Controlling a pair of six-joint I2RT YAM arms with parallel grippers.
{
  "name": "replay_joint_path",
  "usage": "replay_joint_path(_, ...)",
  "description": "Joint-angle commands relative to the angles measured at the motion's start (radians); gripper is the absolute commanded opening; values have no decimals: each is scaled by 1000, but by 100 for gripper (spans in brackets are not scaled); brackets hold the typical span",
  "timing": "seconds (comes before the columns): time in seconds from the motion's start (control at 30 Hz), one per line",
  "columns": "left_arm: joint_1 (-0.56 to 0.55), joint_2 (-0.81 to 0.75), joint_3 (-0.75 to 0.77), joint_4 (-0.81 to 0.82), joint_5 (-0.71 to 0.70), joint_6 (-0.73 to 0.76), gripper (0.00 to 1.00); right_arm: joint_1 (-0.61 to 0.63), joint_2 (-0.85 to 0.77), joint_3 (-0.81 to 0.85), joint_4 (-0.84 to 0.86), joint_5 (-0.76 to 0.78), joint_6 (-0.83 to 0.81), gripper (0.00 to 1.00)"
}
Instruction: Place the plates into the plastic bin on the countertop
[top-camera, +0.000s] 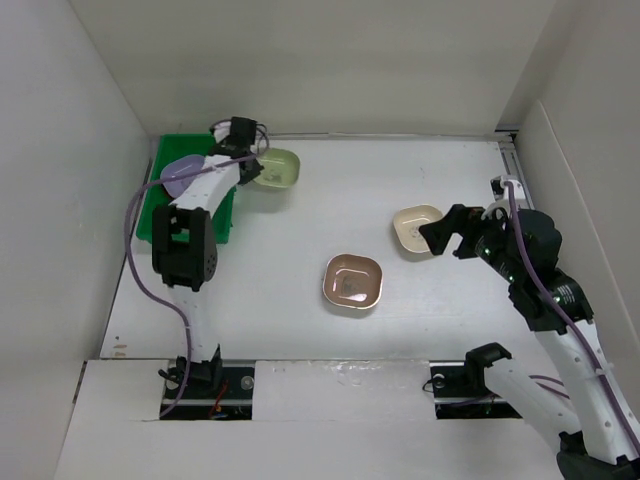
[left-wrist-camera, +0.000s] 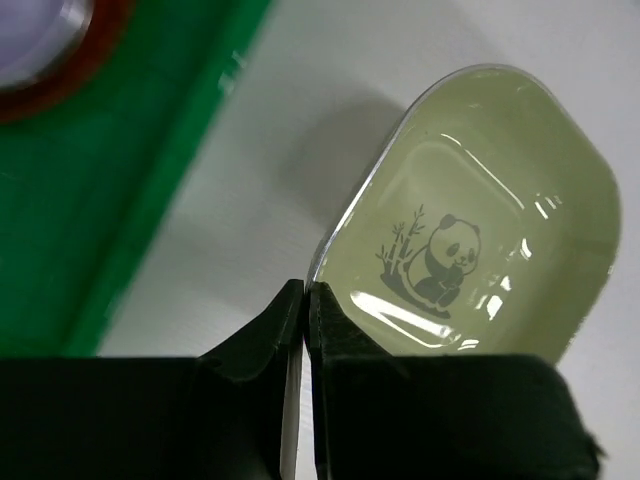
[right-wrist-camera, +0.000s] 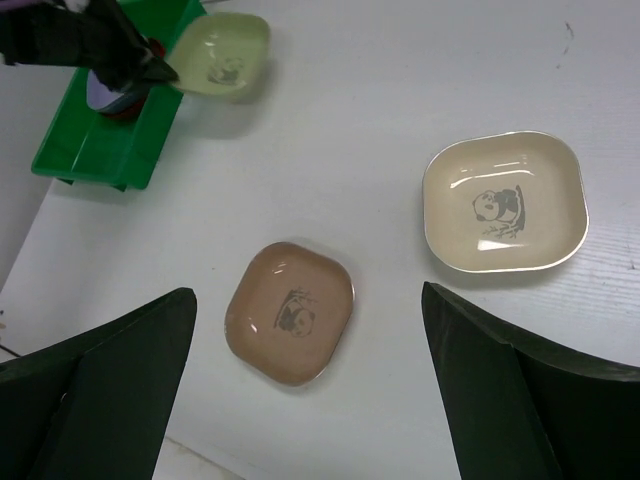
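My left gripper (top-camera: 252, 152) (left-wrist-camera: 305, 295) is shut on the rim of the green plate (top-camera: 278, 168) (left-wrist-camera: 470, 220). It holds the plate just right of the green plastic bin (top-camera: 163, 215) (left-wrist-camera: 110, 200), with a shadow under the plate. In the bin a lavender plate (top-camera: 183, 172) (left-wrist-camera: 25, 30) lies on a red-brown plate (left-wrist-camera: 95, 45). My right gripper (top-camera: 445, 238) (right-wrist-camera: 307, 300) is open and empty above the countertop (top-camera: 330, 210). The pinkish-tan plate (top-camera: 353, 281) (right-wrist-camera: 290, 312) and the cream plate (top-camera: 415, 228) (right-wrist-camera: 505, 203) lie flat on the countertop below it.
White walls (top-camera: 60, 200) border the countertop at the left, back and right. The bin sits in the back left corner against the left wall. The left arm (top-camera: 185, 245) reaches across the bin's near end. The left gripper and green plate also show in the right wrist view (right-wrist-camera: 222, 55).
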Motion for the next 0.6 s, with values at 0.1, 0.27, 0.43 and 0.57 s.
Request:
replay_joint_path(0.1,177,-193,17,14,77,-44,0,5,10,11,34,-36,-22,100)
replay_joint_path(0.27,368,-161,49,-23,135,-35,0,5,21,11,43,-57,-31,100)
replay_joint_path(0.43,471,-145,35,-17,149,-46,0,5,30,20,43,-67,-31,100)
replay_joint_path(0.57,508,-154,7,-17,89,-89,0,5,40,20,43,-67,-31,100)
